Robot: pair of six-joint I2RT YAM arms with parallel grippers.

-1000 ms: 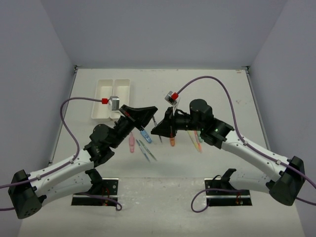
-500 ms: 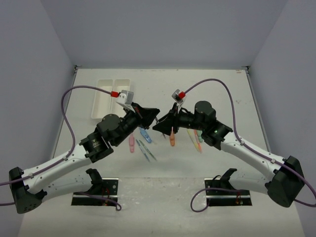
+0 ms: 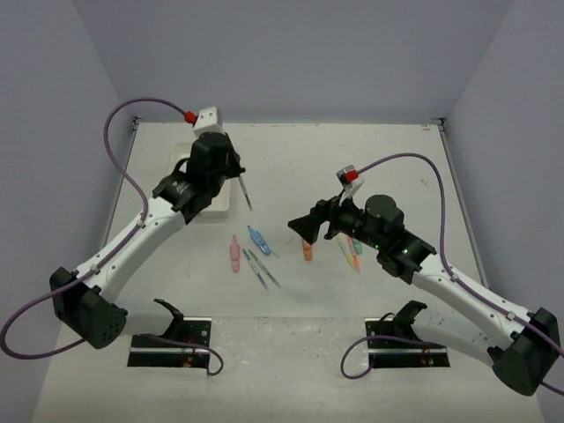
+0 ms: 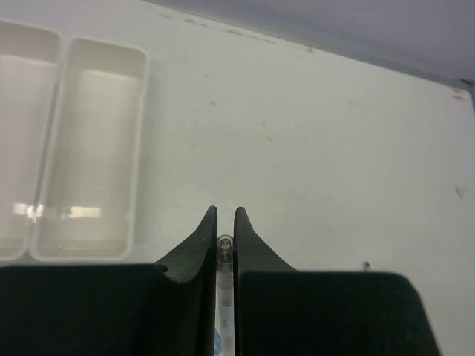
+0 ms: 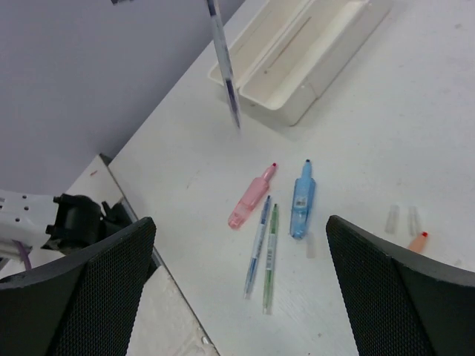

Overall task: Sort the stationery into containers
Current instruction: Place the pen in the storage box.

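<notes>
Left tool (image 4: 225,215) is clamped on a thin dark pen (image 3: 244,192), held in the air beside the white trays (image 4: 139,133). A pink piece (image 3: 234,254), a blue piece (image 3: 259,240) and an orange piece (image 3: 307,250) lie mid-desk (image 3: 397,167). Right tool (image 3: 301,227) hovers beside them, fingers spread wide, holding nothing.

Airborne pen (image 5: 223,63) near white trays (image 5: 326,44)

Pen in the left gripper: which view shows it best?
Right wrist: most of the pen shows, tip down, blurred. Top view gives only a thin sliver; left wrist only its end, pinched in the left gripper.
</notes>
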